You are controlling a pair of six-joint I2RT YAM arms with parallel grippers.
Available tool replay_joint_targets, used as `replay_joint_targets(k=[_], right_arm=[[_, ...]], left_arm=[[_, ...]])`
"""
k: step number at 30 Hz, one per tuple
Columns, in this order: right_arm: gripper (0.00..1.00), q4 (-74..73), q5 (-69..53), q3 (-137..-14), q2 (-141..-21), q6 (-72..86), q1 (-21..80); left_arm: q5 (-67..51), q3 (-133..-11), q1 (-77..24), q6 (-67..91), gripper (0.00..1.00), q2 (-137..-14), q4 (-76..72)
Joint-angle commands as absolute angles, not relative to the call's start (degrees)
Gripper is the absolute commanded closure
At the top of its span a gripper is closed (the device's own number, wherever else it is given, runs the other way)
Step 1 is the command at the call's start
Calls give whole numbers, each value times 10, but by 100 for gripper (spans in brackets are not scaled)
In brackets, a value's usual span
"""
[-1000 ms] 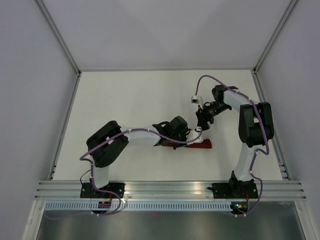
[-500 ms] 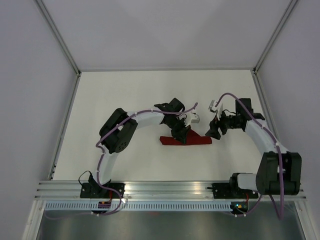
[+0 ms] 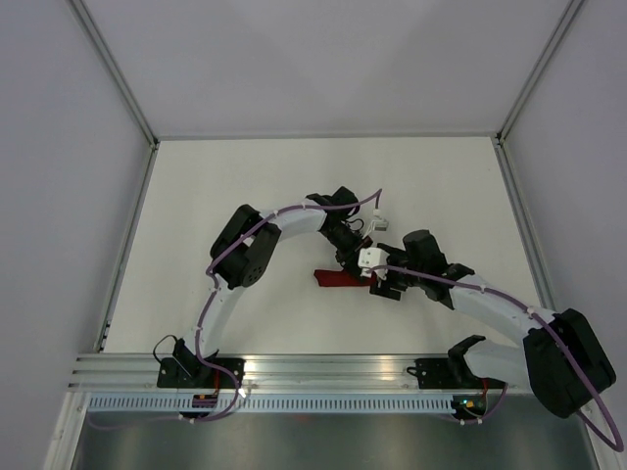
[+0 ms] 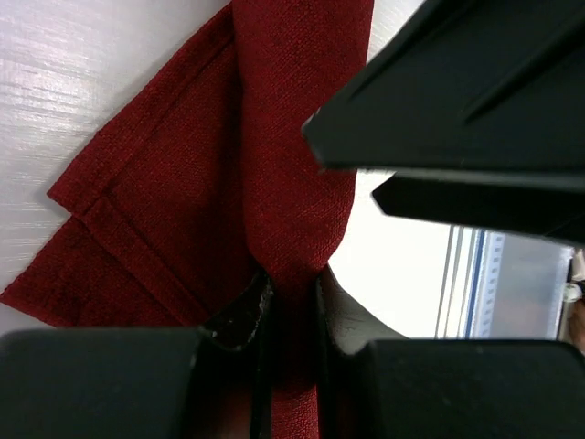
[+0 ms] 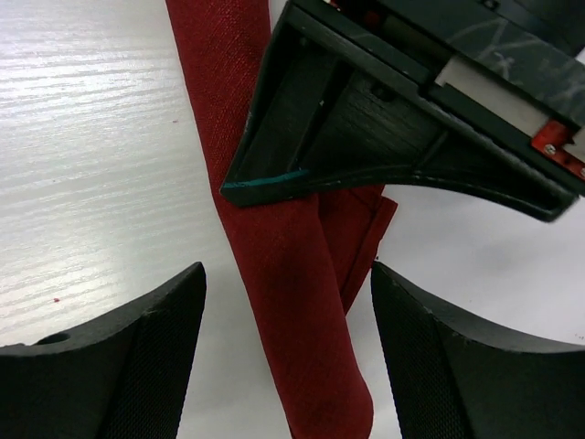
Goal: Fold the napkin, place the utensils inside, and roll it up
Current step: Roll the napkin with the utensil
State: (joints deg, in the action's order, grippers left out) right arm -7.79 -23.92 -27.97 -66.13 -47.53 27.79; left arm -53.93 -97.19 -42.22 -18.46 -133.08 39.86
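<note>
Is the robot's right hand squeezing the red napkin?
No, the right gripper is wide open, with the napkin lying untouched between its two sides.

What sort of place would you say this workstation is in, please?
Probably a robotics lab test cell: a bare white table boxed in by plain pale panels, with an aluminium rail along its near edge and a napkin as the workpiece.

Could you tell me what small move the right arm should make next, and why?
Probably lower the right gripper and close it on the napkin. Its fingers stand open on either side of the rolled end, while the left gripper pinches the cloth nearby, and a flat corner in the left wrist view is not yet rolled in.
</note>
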Motion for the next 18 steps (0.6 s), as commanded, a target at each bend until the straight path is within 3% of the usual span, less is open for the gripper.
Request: replay_joint_targets(k=[1,4,10,16,18], right_arm=[[22,-19,-179,-275,-681,-496,311],[24,-19,-166,-275,-700,-497,326],[32,-22,-158,-279,-729,-494,332],[52,-45,-165,-287,-740,-499,333],[58,-48,-170,-288,-742,-502,332]], left_arm=[[-488,-965,-424,-181,85,-1380,455],[-481,-964,-423,-181,80,-1380,456],[-481,-972,-423,-172,62,-1373,456],[-497,-975,-424,-167,55,-1347,444],[-494,-972,-422,-163,48,-1333,426]])
